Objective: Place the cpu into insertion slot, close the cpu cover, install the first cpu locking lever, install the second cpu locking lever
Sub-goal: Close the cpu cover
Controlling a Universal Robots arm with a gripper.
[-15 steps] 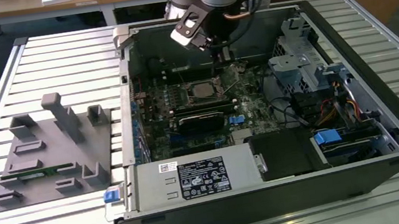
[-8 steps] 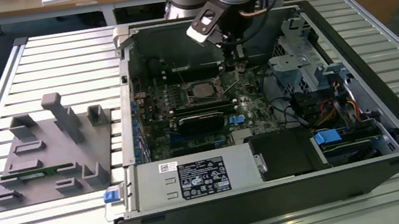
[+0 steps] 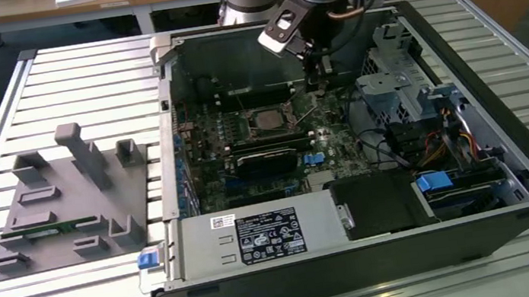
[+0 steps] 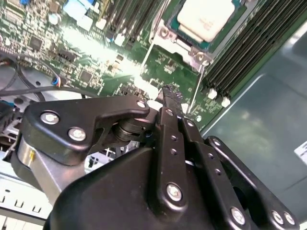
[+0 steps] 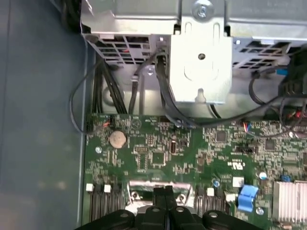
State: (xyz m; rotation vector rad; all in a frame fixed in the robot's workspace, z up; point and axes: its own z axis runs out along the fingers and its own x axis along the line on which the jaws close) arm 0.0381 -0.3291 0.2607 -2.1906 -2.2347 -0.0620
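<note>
Sitting in the insertion slot (image 3: 254, 116) inside the computer case (image 3: 364, 277) is the cpu (image 4: 206, 17); pincer (image 4: 169, 92) pressed together.

The pale silvery-grey square cpu (image 4: 206, 17) contrasts with the green circuit board (image 4: 168, 67), which is speckled with small black chips and white markings. The matte black metal pincer (image 4: 169, 96) is dotted with silver screw heads (image 4: 173, 191). The ribbed silvery metal table (image 3: 81, 80) shows parallel stripes. Near its edge at the exterior view's left is a plain grey plastic fixture (image 3: 66, 198). A bright blue plastic clip (image 5: 248, 195) marks the board.
</note>
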